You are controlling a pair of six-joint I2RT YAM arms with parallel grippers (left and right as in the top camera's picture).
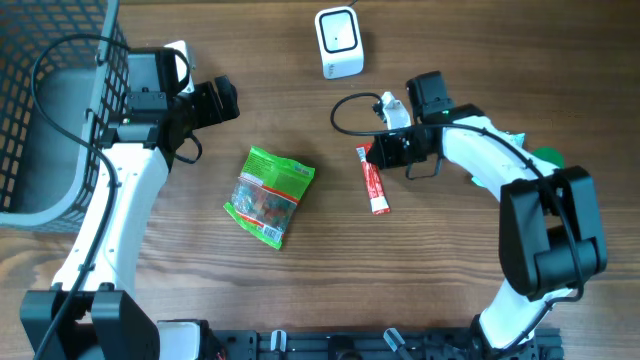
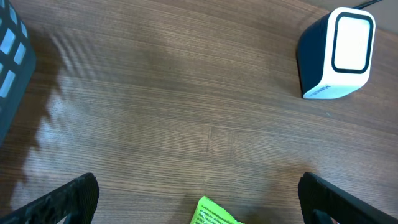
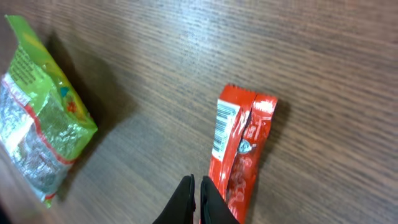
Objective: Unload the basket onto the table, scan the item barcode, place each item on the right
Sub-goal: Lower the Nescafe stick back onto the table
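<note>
A red snack packet (image 1: 376, 185) lies flat on the wooden table, its barcode (image 3: 222, 127) facing up at the far end. My right gripper (image 3: 198, 183) is shut, its fingers pressed together just left of the packet (image 3: 242, 155), with nothing visibly between them. From overhead the right gripper (image 1: 372, 155) sits over the packet's upper end. A green candy bag (image 1: 268, 195) lies mid-table, and its corner (image 2: 211, 213) shows between the left fingers. My left gripper (image 1: 225, 100) is wide open and empty. The white scanner (image 1: 338, 42) stands at the back.
A dark wire basket (image 1: 40, 110) fills the left edge of the table. The scanner's black cable (image 1: 345, 110) runs off the back edge. A green object (image 1: 547, 157) peeks out behind the right arm.
</note>
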